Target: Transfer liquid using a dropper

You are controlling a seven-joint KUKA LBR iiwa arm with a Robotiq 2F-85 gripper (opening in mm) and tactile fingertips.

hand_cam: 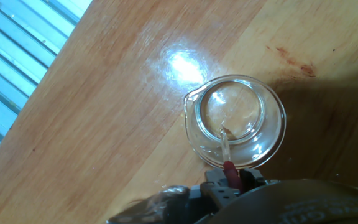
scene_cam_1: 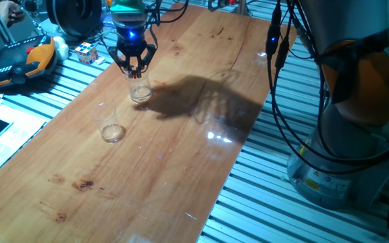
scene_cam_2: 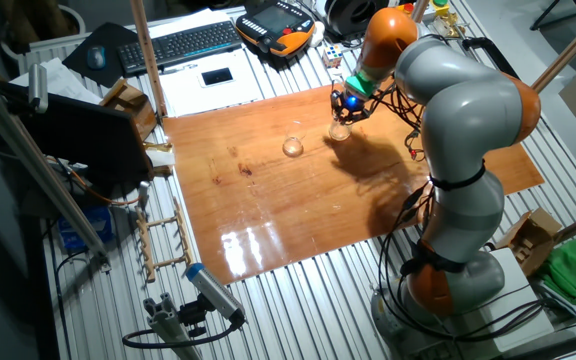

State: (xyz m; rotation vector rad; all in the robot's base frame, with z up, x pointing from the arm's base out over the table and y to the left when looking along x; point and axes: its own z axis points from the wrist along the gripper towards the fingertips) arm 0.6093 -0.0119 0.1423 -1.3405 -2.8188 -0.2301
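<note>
Hand view: dropper (hand_cam: pixel 227 152) is pinched in the gripper (hand_cam: pixel 232 180) by its red bulb end, clear tube pointing straight along the fingers, down into the glass beaker (hand_cam: pixel 236 121) directly below. Tip sits inside the rim, off-centre toward the gripper side, near the bottom. Can't tell if it touches the liquid; the liquid itself is not readable here.

One fixed view: gripper (scene_cam_1: pixel 133 62) hangs right over that beaker (scene_cam_1: pixel 140 90), dropper axis near vertical. Second glass (scene_cam_1: pixel 109 123) stands apart, nearer this camera, so my read is the coming move is lift, then translate that way.

The other fixed view: only arm pose and both glasses (scene_cam_2: pixel 293 147) visible; dropper too small to see.
</note>
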